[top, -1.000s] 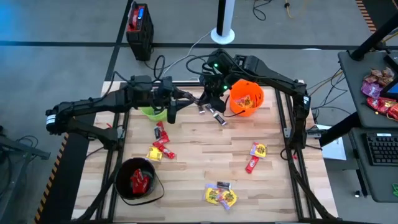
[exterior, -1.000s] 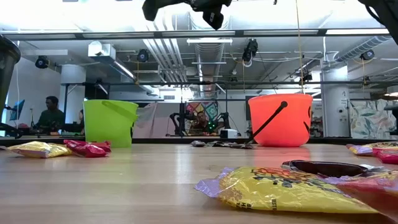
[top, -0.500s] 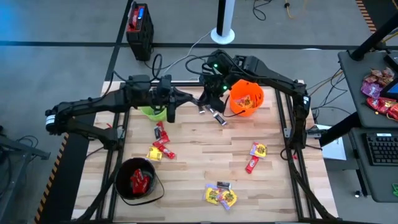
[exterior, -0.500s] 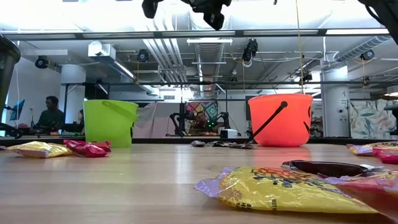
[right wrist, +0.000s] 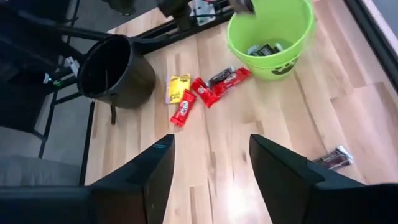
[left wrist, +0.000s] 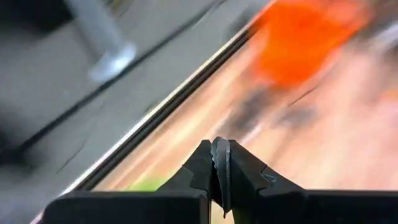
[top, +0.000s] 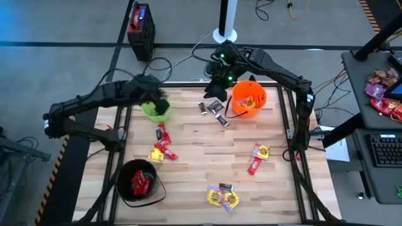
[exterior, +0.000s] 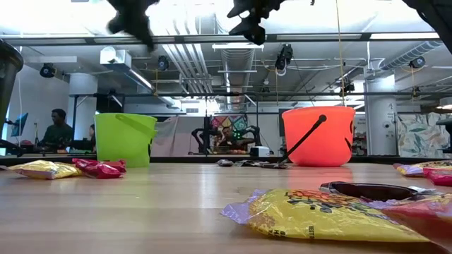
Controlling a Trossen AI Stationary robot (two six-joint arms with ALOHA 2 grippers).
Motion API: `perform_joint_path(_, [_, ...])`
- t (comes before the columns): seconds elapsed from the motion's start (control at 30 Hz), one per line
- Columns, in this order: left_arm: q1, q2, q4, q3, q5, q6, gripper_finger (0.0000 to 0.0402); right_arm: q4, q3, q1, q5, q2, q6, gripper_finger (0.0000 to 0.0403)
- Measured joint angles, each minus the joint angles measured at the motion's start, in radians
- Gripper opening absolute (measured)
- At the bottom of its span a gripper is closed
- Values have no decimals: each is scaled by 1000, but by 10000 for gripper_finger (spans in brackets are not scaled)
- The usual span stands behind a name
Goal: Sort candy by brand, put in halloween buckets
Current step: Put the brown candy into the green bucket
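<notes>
My left gripper (top: 159, 103) hangs blurred over the lime green bucket (top: 152, 113), high above the table, shut on a thin grey-wrapped candy (left wrist: 221, 163). My right gripper (top: 215, 88) stands open and holds nothing, near the far edge beside the orange bucket (top: 249, 99). Three dark candies (top: 217, 107) lie flat on the table below it. Red and yellow candies (top: 162, 142) lie left of the middle, and more (top: 256, 157) lie on the right. The black bucket (top: 137, 182) at the near left holds red candies. Dark candies (right wrist: 266, 48) lie in the green bucket. My left gripper pinches the candy between its two shut fingers. Only a narrow grey, ridged edge of the wrapper (left wrist: 222, 186) shows in the seam between them; the fingers hide the rest. The fingers slant down toward the table's right and far side. The candy is clear of the table.
A yellow pile of candy (top: 223, 198) lies near the front edge. The metal frame posts (top: 290, 129) stand along the table's right side. A black case (top: 141, 28) and a white pole base (top: 225, 34) stand beyond the far edge. People sit far back in the room (exterior: 58, 127).
My left gripper has shut, then swung quickly toward the table's left edge, from beside my right gripper to over the green bucket. My right gripper has opened and drawn back toward the far edge, uncovering a dark candy on the table.
</notes>
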Motion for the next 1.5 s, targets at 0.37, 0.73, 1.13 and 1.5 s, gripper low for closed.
perform_joint_path(0.37, [201, 154, -332, 24, 118, 56, 14, 7, 0, -1, 0, 0, 3, 203])
perform_joint_path(0.73, [233, 262, -310, 17, 73, 108, 74, -30, 0, -2, 7, 1, 18, 203])
perform_joint_path(1.13, [225, 149, -214, 67, 76, 19, 91, -3, -63, 2, 499, 33, 235, 203])
perform_joint_path(1.5, [210, -43, -83, 281, 81, 49, 91, 37, -24, -4, 608, 349, 279, 203])
